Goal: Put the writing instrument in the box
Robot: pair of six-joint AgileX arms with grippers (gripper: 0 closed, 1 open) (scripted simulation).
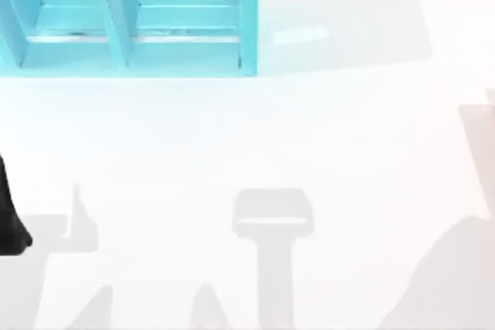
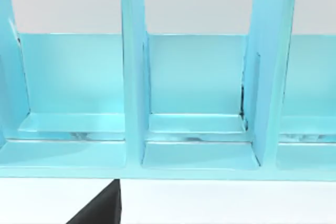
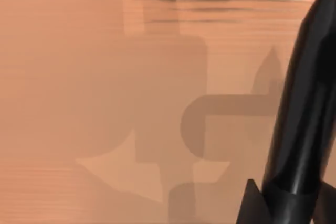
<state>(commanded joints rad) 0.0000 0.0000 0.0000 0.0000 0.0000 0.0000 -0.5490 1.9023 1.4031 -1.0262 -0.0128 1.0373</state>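
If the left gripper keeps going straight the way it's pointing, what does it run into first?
Most likely the turquoise box: the left wrist view looks straight into its middle compartment, with bare white table before it. Depth is hard to judge, so it might meet the front edge first.

From above, you look straight down on the white table (image 1: 255, 152), with the turquoise divided box (image 1: 128, 17) at the far left edge. Your left wrist camera faces that same box (image 2: 134, 77) close and level, looking into its compartments. Your right wrist camera sits very near a tan surface (image 3: 79, 77) crossed by shadows.
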